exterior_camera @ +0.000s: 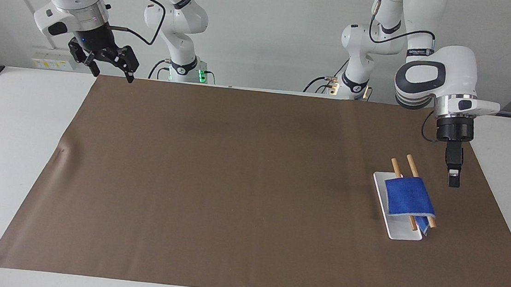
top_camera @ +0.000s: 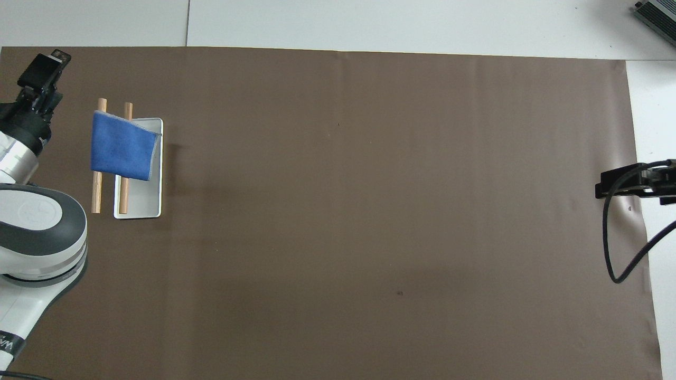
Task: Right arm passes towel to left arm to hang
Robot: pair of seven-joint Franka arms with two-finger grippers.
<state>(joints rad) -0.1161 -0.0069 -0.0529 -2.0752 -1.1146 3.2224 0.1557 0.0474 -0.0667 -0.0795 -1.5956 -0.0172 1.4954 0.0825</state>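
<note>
The blue towel [exterior_camera: 408, 197] hangs draped over two wooden rods [exterior_camera: 411, 165] that lie across a white tray [exterior_camera: 402, 232] at the left arm's end of the table. In the overhead view the towel [top_camera: 122, 145] covers the rods' [top_camera: 96, 195] farther half. My left gripper [exterior_camera: 453, 179] hangs in the air over the brown mat beside the rods, apart from the towel and empty; it shows edge-on in the overhead view [top_camera: 45, 63]. My right gripper [exterior_camera: 107, 68] is open and empty, raised over the mat's edge at the right arm's end; part of it shows in the overhead view [top_camera: 615, 182].
A brown mat [exterior_camera: 233, 183] covers most of the white table. A black cable [top_camera: 612, 248] loops down from the right arm over the mat's edge. The robot bases [exterior_camera: 183, 70] stand at the table's near edge.
</note>
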